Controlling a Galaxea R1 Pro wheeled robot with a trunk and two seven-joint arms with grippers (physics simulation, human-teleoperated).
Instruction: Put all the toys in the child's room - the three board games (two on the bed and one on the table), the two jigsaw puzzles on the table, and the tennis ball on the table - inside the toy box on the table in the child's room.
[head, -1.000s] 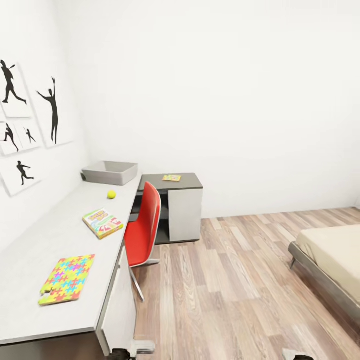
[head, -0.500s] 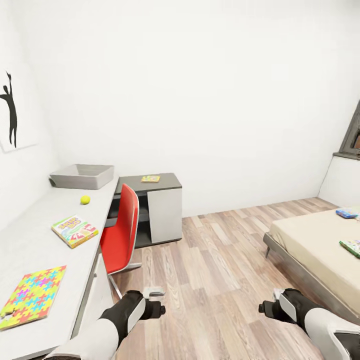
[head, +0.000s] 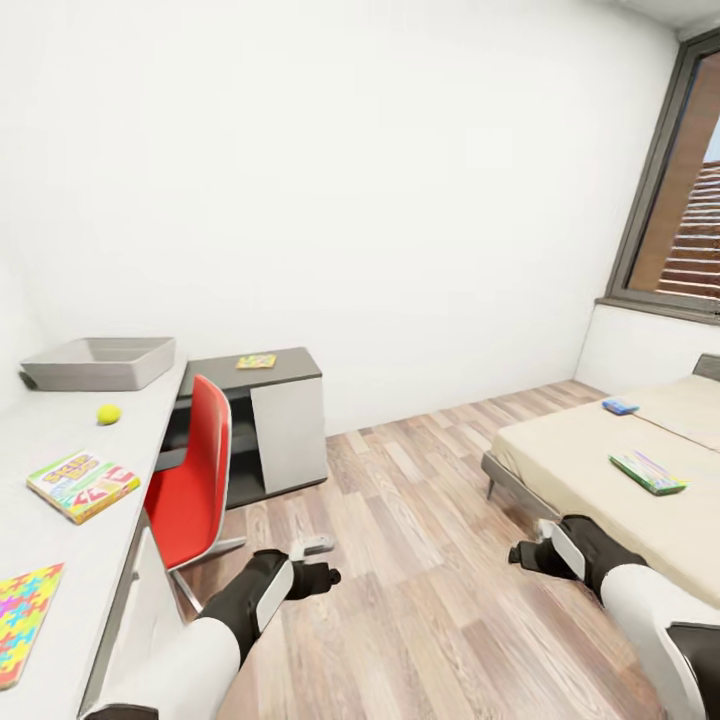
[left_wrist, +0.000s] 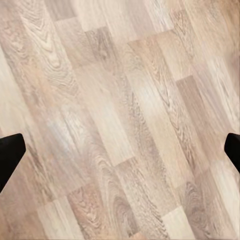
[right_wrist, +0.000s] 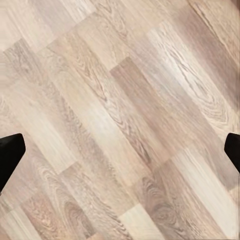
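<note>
Here, 2 board games (head: 647, 471) on bed (head: 560, 470); toy box (head: 98, 363) and tennis ball (head: 108, 413) on worktop (head: 30, 440). Left tool (left_wrist: 120, 150) and right tool (right_wrist: 120, 150) released, over floor (head: 420, 560) beside bed.

The room is bright and evenly lit, with a soft, rendered look. The white wall (head: 400, 200) is nearly blown out, shading faintly grey toward the left corner. Daylight seems to enter from the window (head: 680, 190) at the right. Shadows are weak: a soft dark patch under the red chair (head: 190, 480) and below the bed (head: 600, 470) frame. Straight lines lean outward near the edges of the head view. Both wrist views show soft wood grain on the floor (left_wrist: 120, 120), with pale patches of glare
</note>
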